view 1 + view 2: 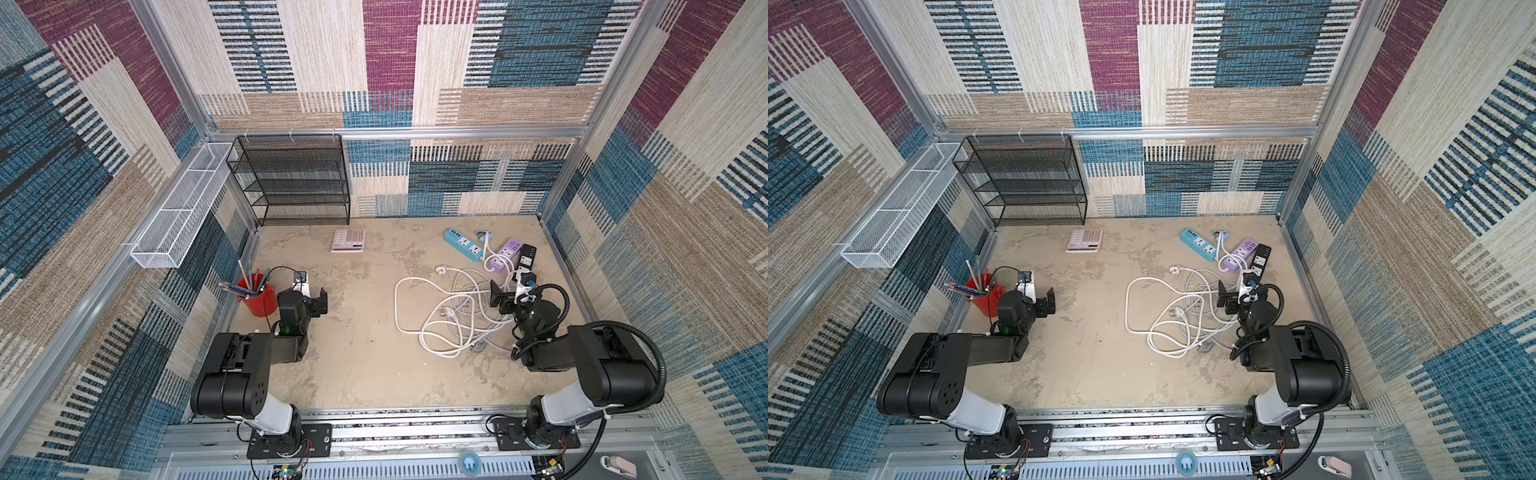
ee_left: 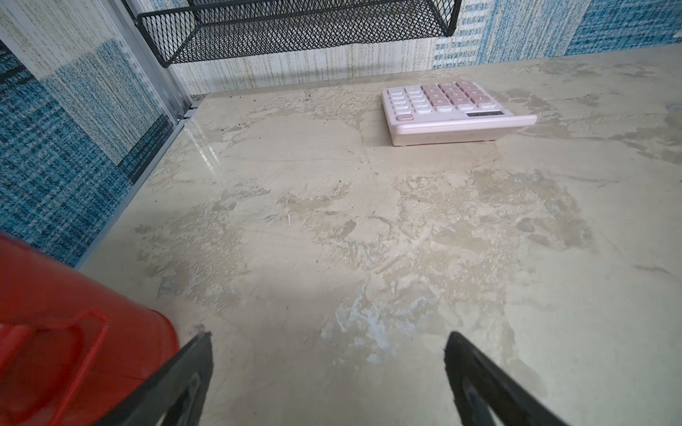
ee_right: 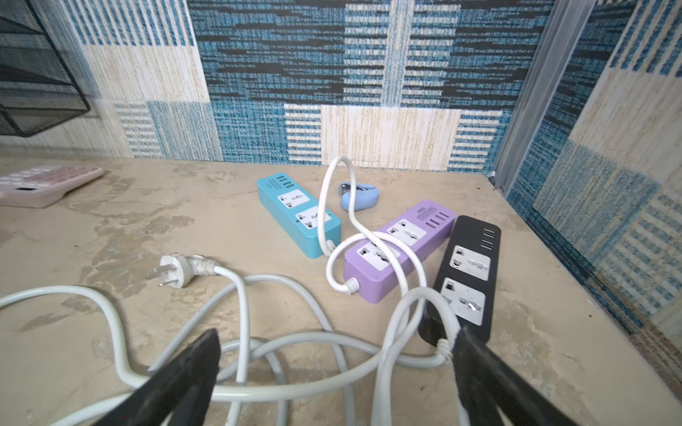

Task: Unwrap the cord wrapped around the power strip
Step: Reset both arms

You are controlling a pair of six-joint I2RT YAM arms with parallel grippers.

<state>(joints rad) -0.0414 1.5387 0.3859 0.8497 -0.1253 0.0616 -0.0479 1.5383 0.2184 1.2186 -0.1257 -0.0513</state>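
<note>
Three power strips lie at the back right: teal (image 3: 295, 210), purple (image 3: 398, 250) and black (image 3: 468, 273), seen in both top views as well. A white cord (image 3: 383, 245) loops over the purple strip's top, and another loop hugs the black strip's near end. The remaining cord (image 1: 440, 307) sprawls in loose tangled coils in front of them, with a plug (image 3: 173, 271) lying free. My right gripper (image 3: 337, 339) hovers open over the coils, just short of the black strip, holding nothing. My left gripper (image 2: 328, 354) stands open over bare table at the left.
A red cup (image 1: 257, 297) of pens stands right beside the left gripper. A pink calculator (image 1: 348, 240) lies mid-back, and a small blue stapler (image 3: 360, 197) lies behind the strips. A black mesh shelf (image 1: 291, 178) and a white wire basket (image 1: 178, 208) hang on the walls.
</note>
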